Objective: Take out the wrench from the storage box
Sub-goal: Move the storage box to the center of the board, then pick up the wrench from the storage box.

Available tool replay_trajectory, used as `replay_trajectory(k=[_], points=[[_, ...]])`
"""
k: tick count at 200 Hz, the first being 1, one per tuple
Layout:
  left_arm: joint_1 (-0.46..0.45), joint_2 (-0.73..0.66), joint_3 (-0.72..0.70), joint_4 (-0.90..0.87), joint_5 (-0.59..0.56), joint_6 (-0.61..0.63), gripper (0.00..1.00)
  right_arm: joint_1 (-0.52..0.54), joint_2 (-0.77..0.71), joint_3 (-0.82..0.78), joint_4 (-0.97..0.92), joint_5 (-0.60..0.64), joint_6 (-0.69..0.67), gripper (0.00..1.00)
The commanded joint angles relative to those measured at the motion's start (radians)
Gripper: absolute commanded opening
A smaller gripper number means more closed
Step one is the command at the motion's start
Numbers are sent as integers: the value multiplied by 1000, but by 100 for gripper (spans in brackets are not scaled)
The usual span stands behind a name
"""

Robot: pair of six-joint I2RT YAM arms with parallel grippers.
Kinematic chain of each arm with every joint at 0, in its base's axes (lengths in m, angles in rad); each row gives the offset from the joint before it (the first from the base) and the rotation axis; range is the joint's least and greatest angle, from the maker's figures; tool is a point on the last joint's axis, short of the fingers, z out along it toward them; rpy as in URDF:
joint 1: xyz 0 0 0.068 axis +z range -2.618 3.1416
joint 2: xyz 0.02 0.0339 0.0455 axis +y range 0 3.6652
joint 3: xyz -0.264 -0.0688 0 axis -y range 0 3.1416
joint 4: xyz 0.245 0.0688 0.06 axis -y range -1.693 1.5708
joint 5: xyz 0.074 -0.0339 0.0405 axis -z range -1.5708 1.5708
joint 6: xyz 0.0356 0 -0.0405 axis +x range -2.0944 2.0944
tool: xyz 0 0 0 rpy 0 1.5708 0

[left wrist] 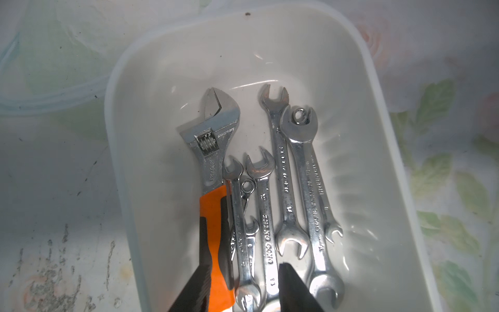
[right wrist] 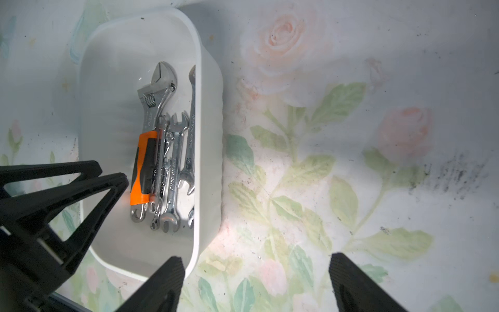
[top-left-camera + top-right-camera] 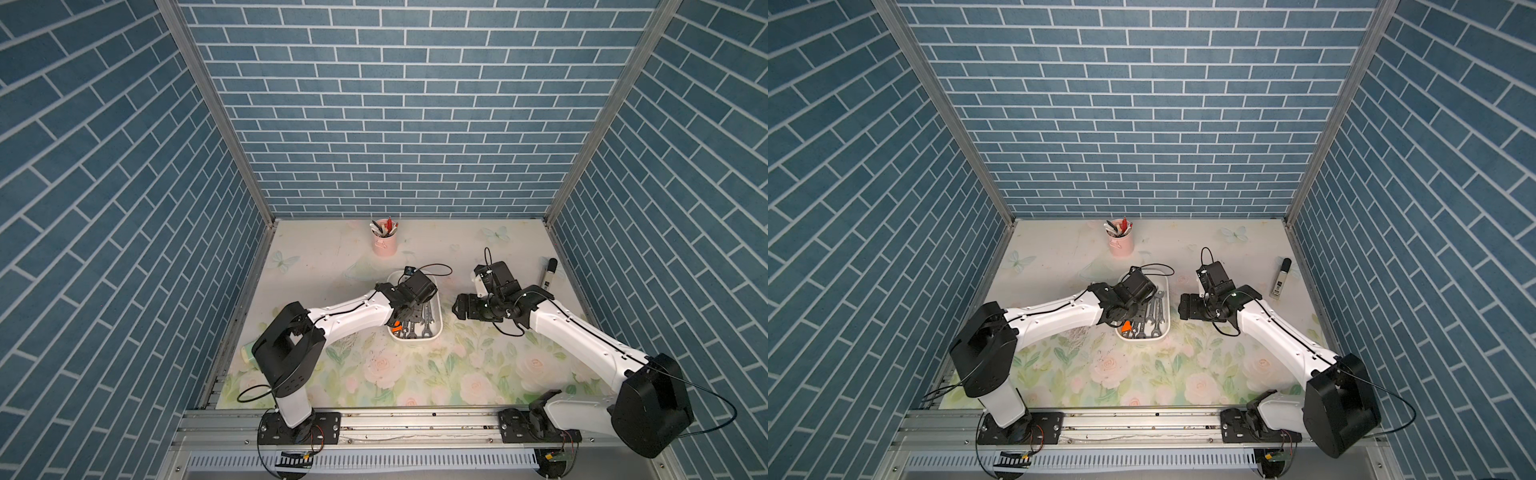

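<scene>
Because the left gripper (image 1: 244,270) hangs over a crowded storage box (image 1: 109,113), the main risk is a mixed pick. Its span covers the orange grip of the adjustable wrench (image 1: 213,129) and the slim spanners (image 1: 266,216) lying against it. Closing here could pinch two tools at once, or a chrome shank could slip free and drop back. A lift that drags on the pile could also shift the box. All wrenches lie inside the box, toward its robot-side end.

Left jaws: partly spread, straddling the orange grip and neighbouring spanners, clamping nothing. Contact with the grip cannot be confirmed.

Right gripper (image 2: 256,270): jaws spread wide, empty, over the floral table (image 2: 351,135) just beside the box.
</scene>
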Motion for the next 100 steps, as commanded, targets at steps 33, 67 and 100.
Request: replay_trajectory(k=[33, 67, 100], points=[[7, 120, 98, -78, -82, -48, 43, -14, -21, -17, -26, 22, -1, 88], [34, 170, 114, -87, -79, -60, 43, -22, -17, -22, -20, 10, 0, 88], [53, 197, 121, -79, -65, -62, 43, -32, -1, -13, -20, 0, -8, 88]])
